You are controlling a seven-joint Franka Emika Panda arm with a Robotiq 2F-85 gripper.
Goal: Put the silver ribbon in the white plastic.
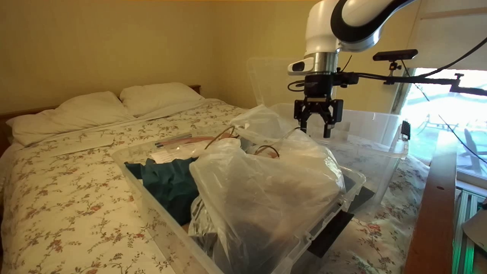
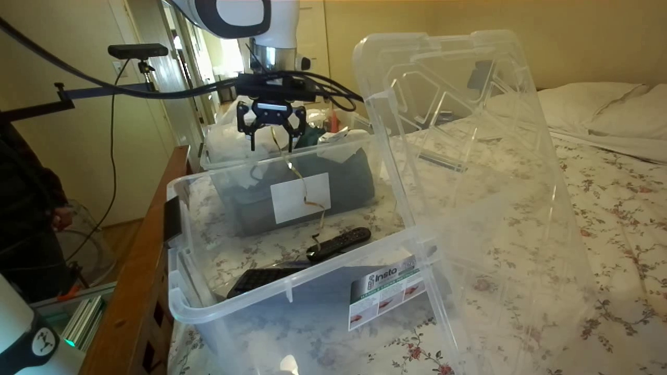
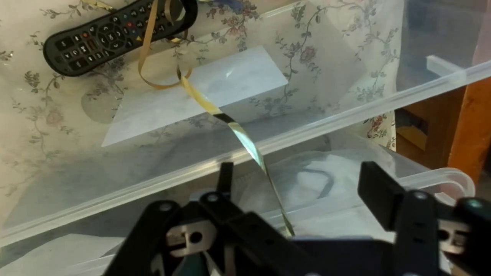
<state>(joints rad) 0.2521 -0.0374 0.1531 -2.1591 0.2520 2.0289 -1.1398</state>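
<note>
The shiny gold-silver ribbon (image 2: 305, 191) hangs in a long curl in an exterior view, from the gripper's palm area down into the near clear bin. In the wrist view the ribbon (image 3: 245, 141) runs between the spread fingers and disappears at the palm's edge. I cannot tell whether it is caught on the gripper or passes behind it. My gripper (image 2: 271, 146) is wide open, with the fingers not closed on the ribbon. It also shows in an exterior view (image 1: 315, 131) and the wrist view (image 3: 299, 172). The white plastic bag (image 1: 266, 186) fills much of the farther bin, just beside the gripper.
The near clear bin (image 2: 234, 312) holds a black remote (image 2: 340, 244) and a black keypad-like object (image 2: 260, 280). Its clear lid (image 2: 464, 125) stands upright. The other bin (image 1: 163, 239) also holds teal cloth (image 1: 169, 182). A wooden rail (image 1: 433, 205) edges the bed.
</note>
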